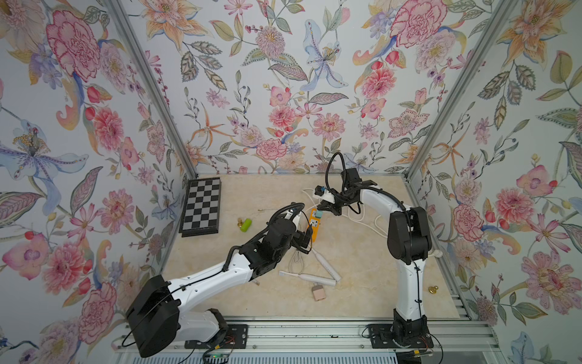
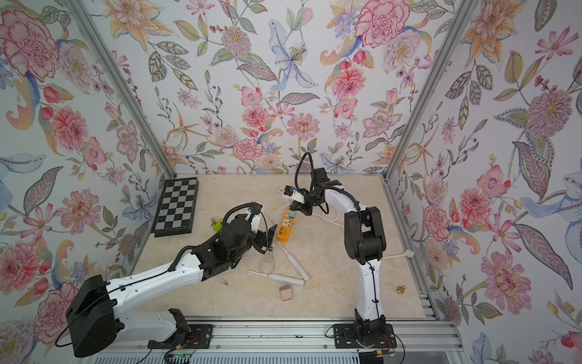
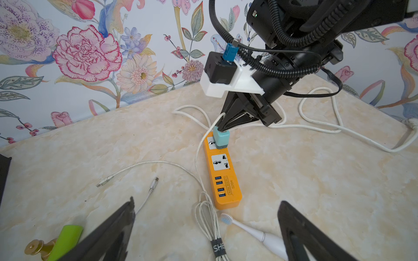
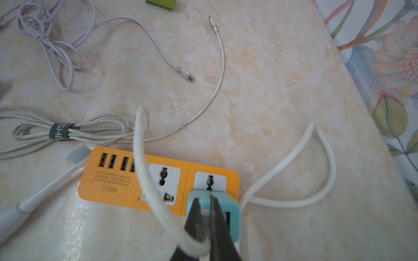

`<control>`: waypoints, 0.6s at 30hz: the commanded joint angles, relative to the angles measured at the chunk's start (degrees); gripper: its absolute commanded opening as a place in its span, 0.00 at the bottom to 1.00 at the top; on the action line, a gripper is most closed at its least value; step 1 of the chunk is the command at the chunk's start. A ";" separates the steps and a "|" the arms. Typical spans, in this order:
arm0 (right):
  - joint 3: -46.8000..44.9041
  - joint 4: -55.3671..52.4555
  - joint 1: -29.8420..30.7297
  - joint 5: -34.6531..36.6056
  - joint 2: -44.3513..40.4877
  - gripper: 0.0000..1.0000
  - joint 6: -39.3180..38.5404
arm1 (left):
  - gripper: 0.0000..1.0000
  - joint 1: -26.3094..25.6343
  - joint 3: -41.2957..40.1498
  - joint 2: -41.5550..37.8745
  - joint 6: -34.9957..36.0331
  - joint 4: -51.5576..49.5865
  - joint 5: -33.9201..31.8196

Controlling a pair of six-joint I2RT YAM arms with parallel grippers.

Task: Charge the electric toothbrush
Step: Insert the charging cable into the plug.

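Observation:
Two white electric toothbrushes (image 1: 327,266) (image 1: 310,278) lie on the marble table, one with its head by the end of the orange power strip (image 3: 222,178). A teal USB adapter (image 3: 221,137) sits in the strip's far socket. My right gripper (image 4: 204,198) is shut on the plug of a white charging cable (image 4: 144,162), pressed against the adapter's top. That cable runs down to a strapped bundle (image 3: 209,217). My left gripper (image 3: 207,204) hovers open over the strip's near end and the brush head (image 3: 226,218), holding nothing.
A pink adapter (image 1: 318,293) lies near the front of the table. A chessboard (image 1: 201,205) lies at the back left, with a green cylinder (image 1: 246,225) and a gold pawn (image 1: 240,222) beside it. The strip's thick white cord (image 3: 321,128) loops behind. Another gold piece (image 1: 433,289) sits at the right edge.

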 commanded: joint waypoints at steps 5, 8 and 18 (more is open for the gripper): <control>-2.52 -9.41 -1.17 12.15 4.90 0.00 -3.08 | 0.99 -0.41 1.21 0.41 0.58 -0.36 -1.04; -0.53 -9.09 -0.78 8.05 3.02 0.10 -1.22 | 0.99 -0.42 0.76 -0.05 0.40 0.33 -1.36; -1.64 6.65 -0.52 -1.23 -8.96 0.44 11.85 | 0.99 -0.33 0.29 -2.91 -1.50 0.39 -4.93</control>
